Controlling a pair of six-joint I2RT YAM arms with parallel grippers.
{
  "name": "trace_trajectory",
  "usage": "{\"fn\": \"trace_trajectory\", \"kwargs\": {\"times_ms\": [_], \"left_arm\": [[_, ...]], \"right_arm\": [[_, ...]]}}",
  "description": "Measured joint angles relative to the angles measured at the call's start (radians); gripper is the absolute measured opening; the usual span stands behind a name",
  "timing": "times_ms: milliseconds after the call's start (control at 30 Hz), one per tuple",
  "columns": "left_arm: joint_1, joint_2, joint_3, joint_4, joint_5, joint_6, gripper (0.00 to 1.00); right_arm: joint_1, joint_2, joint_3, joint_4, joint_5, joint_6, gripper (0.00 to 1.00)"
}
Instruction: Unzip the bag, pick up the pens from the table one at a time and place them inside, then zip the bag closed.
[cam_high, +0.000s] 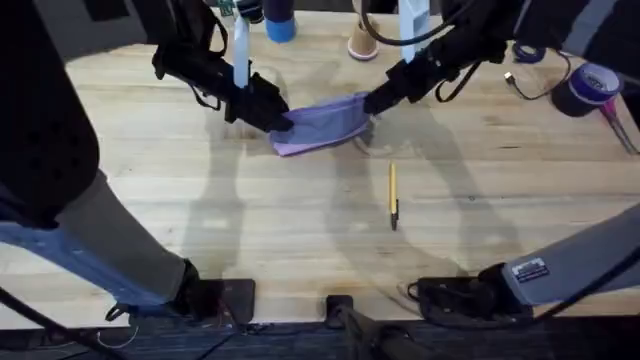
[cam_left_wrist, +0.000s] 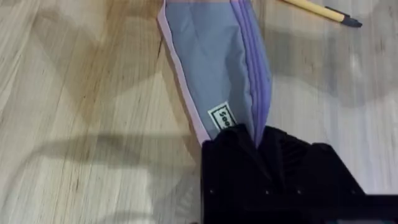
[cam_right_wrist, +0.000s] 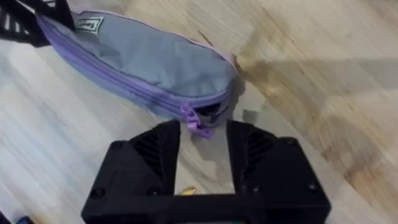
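The lavender bag is held above the wooden table toward the back, its zipper closed along its length. My left gripper is shut on the bag's left end; in the left wrist view its black fingers pinch the bag by the small label. My right gripper is at the bag's right end. It is open, and the purple zipper pull hangs between its fingertips. One yellow pen lies nearer the front, right of centre, and shows as the pen in the left wrist view.
At the back edge stand a blue container and a tan cone-shaped object. A purple tape roll and cables lie at the back right. The table's front half is open wood around the pen.
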Motion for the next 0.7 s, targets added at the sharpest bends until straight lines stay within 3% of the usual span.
{"fn": "trace_trajectory", "kwargs": {"times_ms": [400,500,700], "left_arm": [[0.0,0.0,0.0,0.001,0.0,0.0,0.043],[0.0,0.0,0.0,0.001,0.0,0.0,0.043],[0.0,0.0,0.0,0.001,0.0,0.0,0.043]], "right_arm": [[0.009,0.0,0.0,0.035,-0.004,-0.001,0.188],[0.008,0.0,0.0,0.036,-0.003,-0.001,0.042],[0.008,0.0,0.0,0.035,-0.003,-0.001,0.033]]}}
